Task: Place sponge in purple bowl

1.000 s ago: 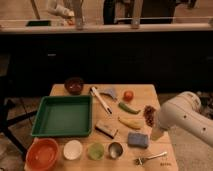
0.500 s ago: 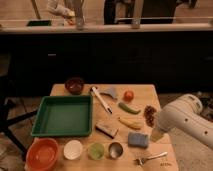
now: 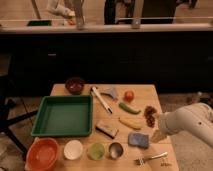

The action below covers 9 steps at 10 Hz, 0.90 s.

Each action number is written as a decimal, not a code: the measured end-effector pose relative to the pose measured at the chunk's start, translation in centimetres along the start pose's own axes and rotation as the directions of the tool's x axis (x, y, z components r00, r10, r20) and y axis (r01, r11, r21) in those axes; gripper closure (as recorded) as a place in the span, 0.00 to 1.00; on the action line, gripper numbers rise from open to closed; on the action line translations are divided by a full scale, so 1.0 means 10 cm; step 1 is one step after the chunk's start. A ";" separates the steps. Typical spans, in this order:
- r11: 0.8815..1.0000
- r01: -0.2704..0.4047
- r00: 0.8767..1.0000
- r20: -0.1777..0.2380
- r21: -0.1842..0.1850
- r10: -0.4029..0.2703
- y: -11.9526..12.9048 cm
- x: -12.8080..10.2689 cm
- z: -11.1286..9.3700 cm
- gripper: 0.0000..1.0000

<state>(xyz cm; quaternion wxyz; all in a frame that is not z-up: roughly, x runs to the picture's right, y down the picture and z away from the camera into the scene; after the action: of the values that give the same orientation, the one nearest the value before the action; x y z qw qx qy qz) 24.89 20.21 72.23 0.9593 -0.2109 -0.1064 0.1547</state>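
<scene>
at the right edge of the wooden table [image 3: 148, 94], my gripper [image 3: 159, 134] hangs just beside the small flat blue-grey rectangular sponge [image 3: 138, 140]; it is spread open. sponge lies flat near the front edge, well apart from the small round dark purple bowl [image 3: 75, 85] at the far left corner. judged light, soft, compressible, not fragile; best pinched across its short sides from above.

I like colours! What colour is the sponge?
The sponge is blue-grey, camera view; the gripper hovers right of it.
</scene>
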 end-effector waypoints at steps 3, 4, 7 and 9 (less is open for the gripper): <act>0.999 0.042 0.998 0.045 -0.012 -0.042 0.14 0.04 0.18 0.20; 0.998 0.054 0.998 0.043 -0.025 -0.053 0.19 0.05 0.26 0.20; 0.994 0.086 0.995 0.057 -0.074 -0.081 0.27 0.03 0.43 0.20; 0.986 0.111 0.991 0.082 -0.121 -0.101 0.34 0.04 0.51 0.20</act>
<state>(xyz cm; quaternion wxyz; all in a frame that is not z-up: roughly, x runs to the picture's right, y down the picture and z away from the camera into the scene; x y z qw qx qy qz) 23.04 25.17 75.34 0.9463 -0.2587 -0.1634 0.1042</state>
